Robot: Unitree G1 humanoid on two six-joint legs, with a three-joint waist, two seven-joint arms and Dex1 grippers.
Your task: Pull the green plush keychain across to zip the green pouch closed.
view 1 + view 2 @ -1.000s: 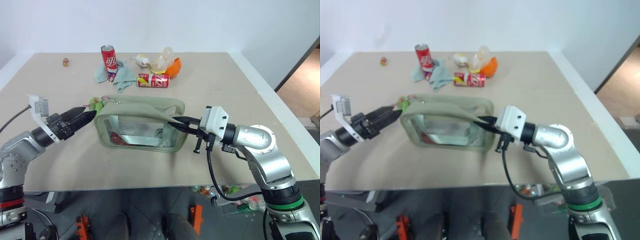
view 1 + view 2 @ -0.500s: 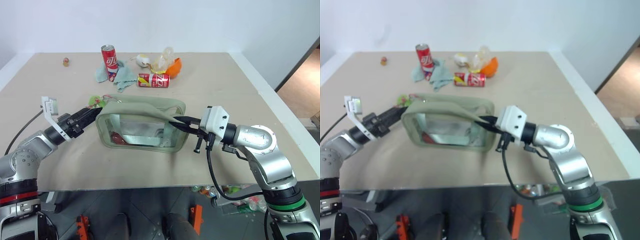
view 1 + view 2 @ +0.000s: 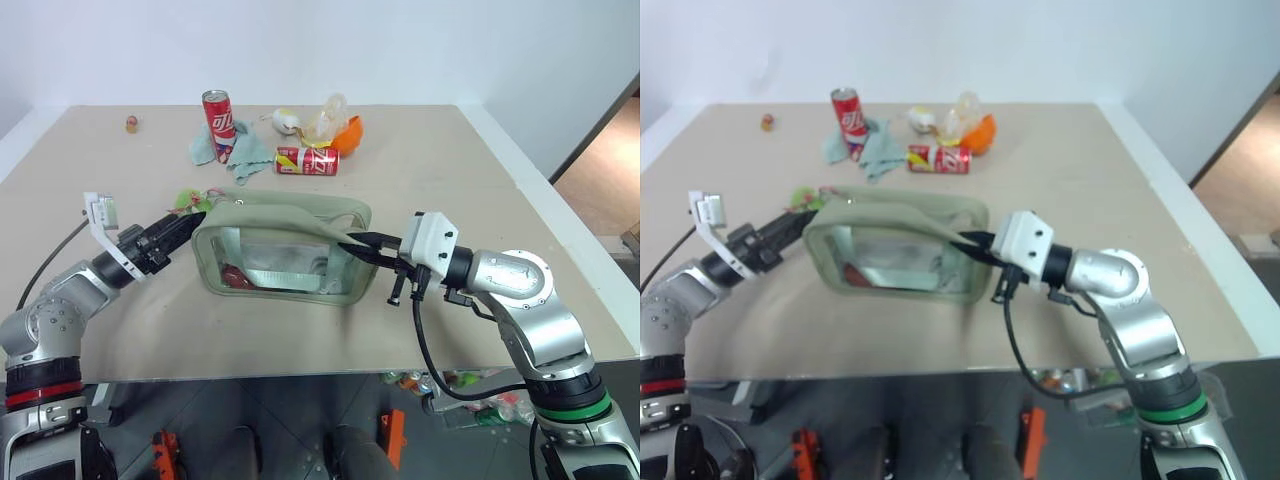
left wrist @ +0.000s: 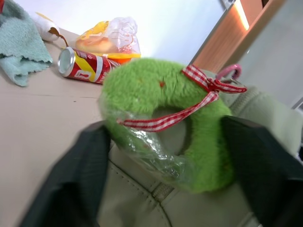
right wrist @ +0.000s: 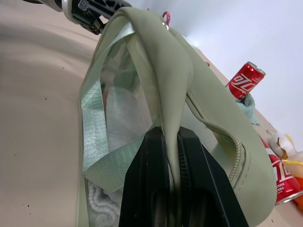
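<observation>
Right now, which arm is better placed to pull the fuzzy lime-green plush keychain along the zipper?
Left. The left gripper has its fingers either side of the fuzzy lime-green plush keychain, while the right gripper is shut on the far end of the sage-green fabric pouch, bracing it.

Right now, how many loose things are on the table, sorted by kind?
Red soda cans: 2, one upright, one on its side
Teal-green cloth rag: 1
Pale sage-green fabric pouch: 1
Lime-green plush ring keychain: 1
Clear plastic bag with orange contents: 1
Small white item beside that bag: 1
Small brown object at far left: 1
Total: 8
</observation>
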